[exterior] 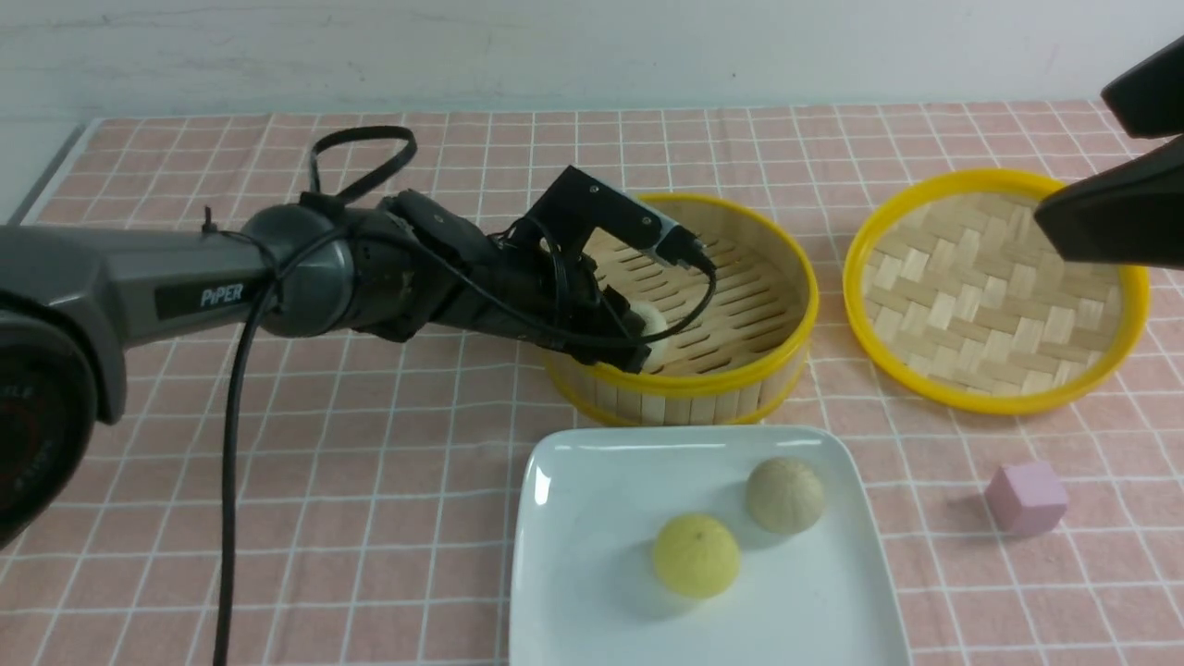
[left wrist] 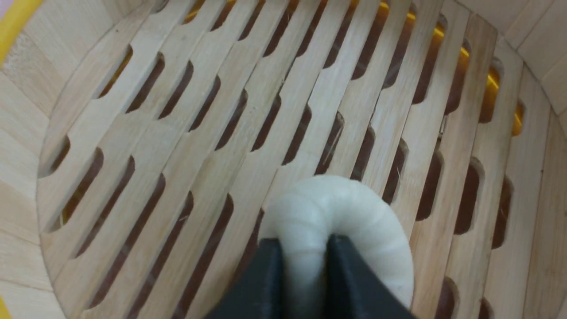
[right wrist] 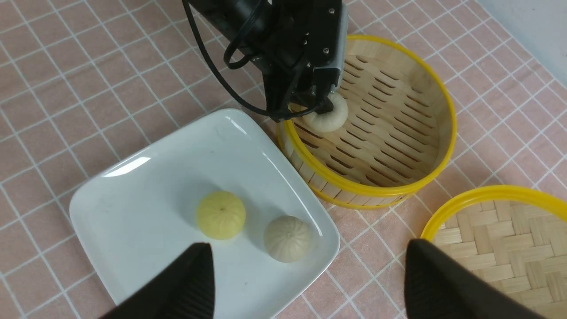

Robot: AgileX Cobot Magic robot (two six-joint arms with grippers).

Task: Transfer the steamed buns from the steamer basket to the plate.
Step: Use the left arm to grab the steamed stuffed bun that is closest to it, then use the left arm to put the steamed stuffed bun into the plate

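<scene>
Plate (exterior: 573, 555), nearest: yellow bun (exterior: 696, 555) and beige bun (exterior: 784, 495) lie on it. Behind, inside the basket (exterior: 740, 384): left gripper (left wrist: 304, 252) clenched on the white bun (left wrist: 345, 208), the last one. Right gripper (right wrist: 308, 246) spread, empty. Step: pickup. The next move likely calls for lifting over the rim to the plate.

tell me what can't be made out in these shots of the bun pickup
- pale bun: the front view shows only a sliver; the left arm covers the rest
- left claw: the left wrist view shows just its fingertips pinching the bun; the frame edge cuts the rest
- bun lifted off the steamer basket floor or not: no view settles it
- right claw: its wrist view shows only two open fingertips, cut by the edge
</scene>
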